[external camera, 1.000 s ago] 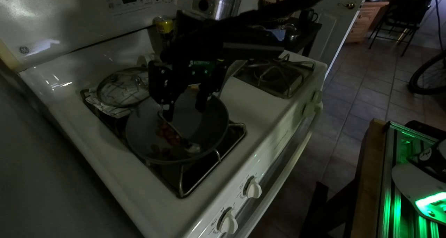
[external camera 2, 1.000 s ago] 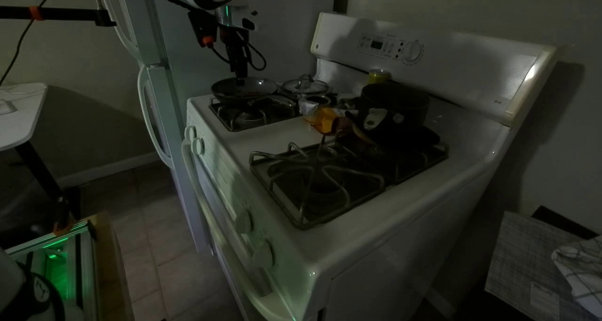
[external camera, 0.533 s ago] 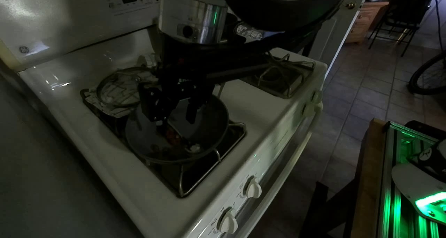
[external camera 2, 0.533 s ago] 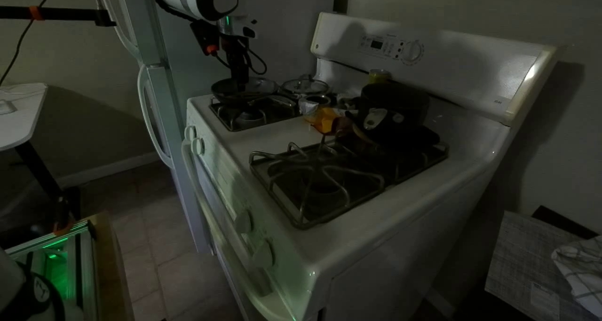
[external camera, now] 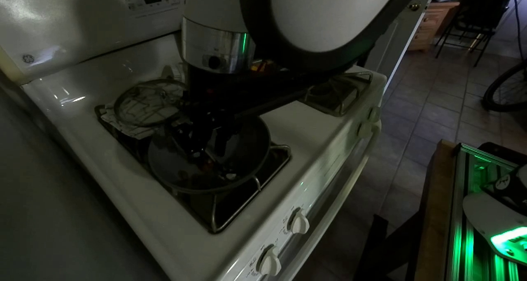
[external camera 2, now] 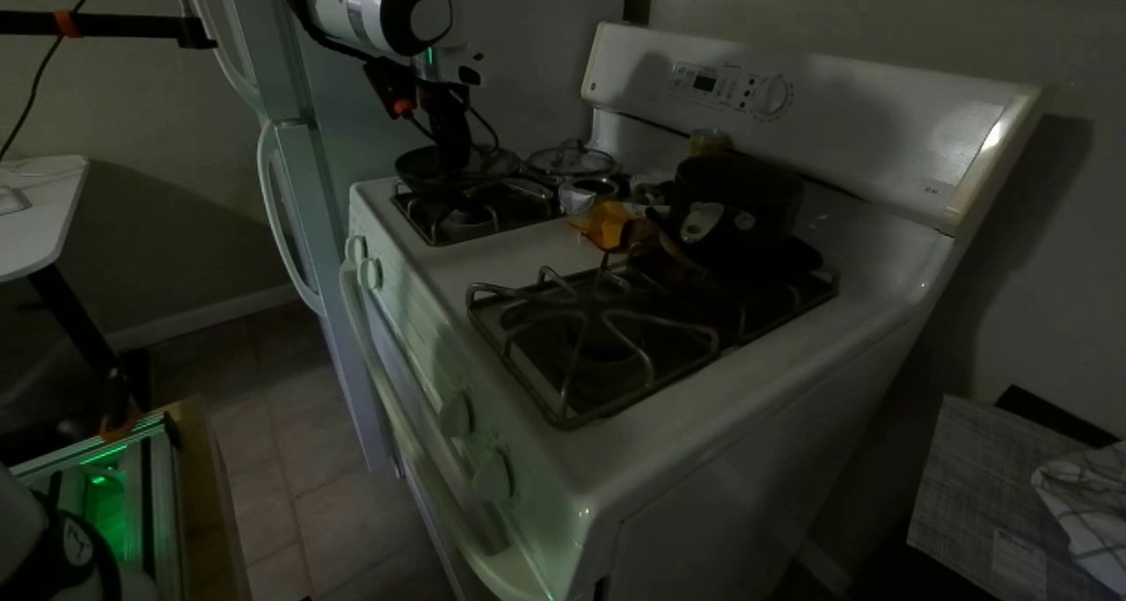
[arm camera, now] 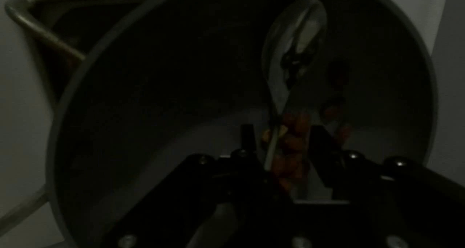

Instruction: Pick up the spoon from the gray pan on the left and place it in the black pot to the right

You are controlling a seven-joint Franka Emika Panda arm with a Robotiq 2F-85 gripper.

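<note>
The spoon [arm camera: 294, 41] lies in the gray pan [arm camera: 156, 139], its shiny rounded head toward the top of the wrist view. Its thin handle runs down over orange-red pieces [arm camera: 292, 150]; the handle's end is hidden behind my left finger. My gripper [arm camera: 283, 139] is open, fingers on either side of the handle, nearer the left one. In an exterior view the gripper [external camera: 209, 150] is low inside the gray pan [external camera: 253, 149], with the spoon's head [external camera: 230, 176] toward the near rim. The black pot [external camera 2: 739, 192] stands on the back burner across the stove.
A glass lid [external camera: 146, 102] lies beside the pan, also in an exterior view [external camera 2: 570, 159]. A foil-wrapped round [external camera 2: 589, 194] and an orange item [external camera 2: 609, 224] sit between pan and pot. A raised burner grate [external camera 2: 598, 328] is in front of the pot.
My gripper has moved down into the gray pan, closer to the spoon, with the arm lowering behind it. The fingers stay apart. The spoon, pan and pot show no clear movement.
</note>
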